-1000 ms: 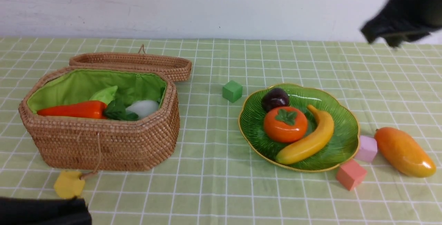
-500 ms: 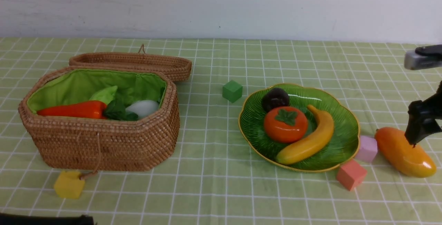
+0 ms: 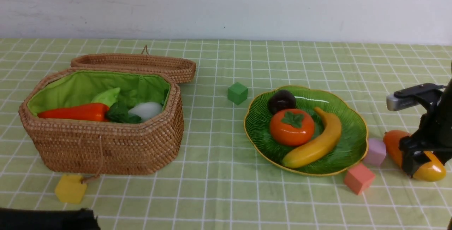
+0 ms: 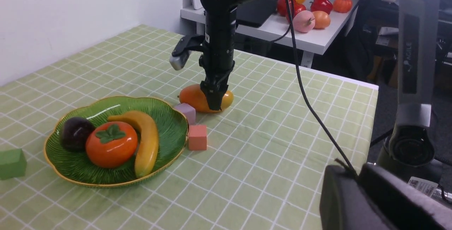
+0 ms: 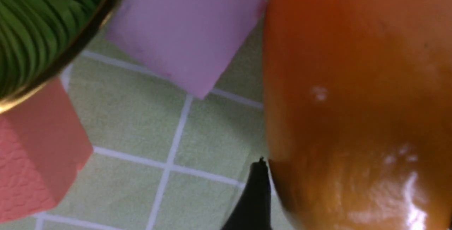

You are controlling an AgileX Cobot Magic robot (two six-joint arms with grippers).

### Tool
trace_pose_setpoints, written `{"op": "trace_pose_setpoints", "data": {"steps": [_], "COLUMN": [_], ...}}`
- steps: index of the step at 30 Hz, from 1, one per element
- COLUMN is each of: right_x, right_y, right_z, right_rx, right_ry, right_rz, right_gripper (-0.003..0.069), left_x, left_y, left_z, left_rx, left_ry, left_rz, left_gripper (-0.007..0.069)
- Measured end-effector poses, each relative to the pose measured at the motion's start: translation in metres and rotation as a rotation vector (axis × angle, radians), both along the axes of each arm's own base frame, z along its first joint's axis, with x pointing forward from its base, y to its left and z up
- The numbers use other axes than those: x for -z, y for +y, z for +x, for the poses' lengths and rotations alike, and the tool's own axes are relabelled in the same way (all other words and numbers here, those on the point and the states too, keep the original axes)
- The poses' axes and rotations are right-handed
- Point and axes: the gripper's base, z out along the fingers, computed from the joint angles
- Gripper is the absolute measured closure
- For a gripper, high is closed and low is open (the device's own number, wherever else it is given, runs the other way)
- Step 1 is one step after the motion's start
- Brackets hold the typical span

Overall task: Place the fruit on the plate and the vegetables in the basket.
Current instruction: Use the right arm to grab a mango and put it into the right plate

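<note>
The orange-yellow mango (image 3: pixel 392 144) lies on the cloth right of the green plate (image 3: pixel 354 151), which holds the banana (image 3: pixel 317 145), persimmon (image 3: pixel 292 127) and mangosteen (image 3: pixel 281 101). My right gripper (image 3: pixel 420 163) is open and points down over the mango (image 4: pixel 196 99), one finger on each side of it. Close up, one black fingertip (image 5: pixel 256 194) stands right beside the mango's skin (image 5: pixel 353 99). The wicker basket (image 3: pixel 106 148) at the left holds the carrot (image 3: pixel 74 112), radish (image 3: pixel 145 110) and gourd (image 3: pixel 107 96). My left gripper (image 4: pixel 356 187) is shut and empty, high at the near left.
A purple cube (image 3: pixel 375 151) sits between plate and mango, and a pink cube (image 3: pixel 358 178) lies against the plate's front rim. A green cube (image 3: pixel 237 93) is behind the plate. The basket's lid (image 3: pixel 134 64) lies behind the basket, and a yellow cube (image 3: pixel 70 188) in front.
My right arm has dropped from the upper right down onto the mango, and its jaws have opened around it. The left arm stays high at the near left.
</note>
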Motion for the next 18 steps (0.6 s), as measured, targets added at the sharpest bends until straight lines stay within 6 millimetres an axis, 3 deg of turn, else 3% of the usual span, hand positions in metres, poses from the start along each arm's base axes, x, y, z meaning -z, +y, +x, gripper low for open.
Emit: {"op": "trace_pose_setpoints", "data": {"steps": [6,9,18], "right_x": [0.020,0.022,0.021], "right_y": [0.000,0.000,0.000], "right_z": [0.005,0.005,0.002], "right_rx": [0.000,0.001,0.027], "right_ry": [0.031,0.034,0.063], "right_rz": [0.003,0.006,0.013], "right_gripper": [0.0067,0.0108,0.0108], "left_x": [-0.001,-0.001,0.001], "left_y": [0.000,0.000,0.002], "left_z": [0.001,0.001,0.003], "left_rx": [-0.010,-0.010,-0.034], "left_ry": [-0.008,-0.009,-0.048], "left_rz": [-0.012,-0.013,0.036], "left_gripper": [0.0564,0.0565,0.0565]}}
